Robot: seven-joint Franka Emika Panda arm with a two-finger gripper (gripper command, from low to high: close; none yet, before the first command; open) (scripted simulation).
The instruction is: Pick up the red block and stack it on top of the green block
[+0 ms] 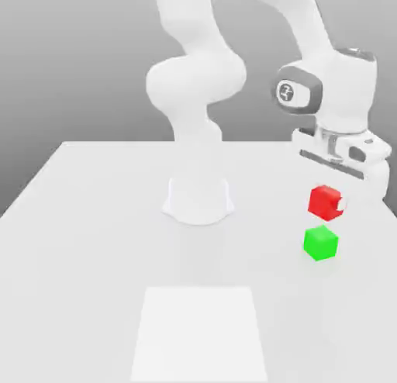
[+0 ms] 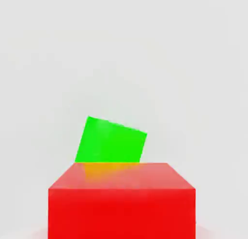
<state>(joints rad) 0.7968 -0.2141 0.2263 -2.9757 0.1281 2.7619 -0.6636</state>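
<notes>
The red block (image 1: 323, 201) hangs in the air at the exterior view's right, with my gripper (image 1: 332, 203) shut on it. Just below it, on the white table (image 1: 93, 242), rests the green block (image 1: 320, 243), with a small gap between the two cubes. In the hand view the red block (image 2: 121, 201) looms close in front, and the green block (image 2: 111, 140) lies on the table beyond it, partly hidden behind the red one and turned slightly askew. A green tint reflects on the red block's glossy upper face.
The arm's white base (image 1: 198, 199) stands at the middle back of the table. A paler square patch (image 1: 200, 335) marks the table near its front edge. The table's right edge runs close to the blocks.
</notes>
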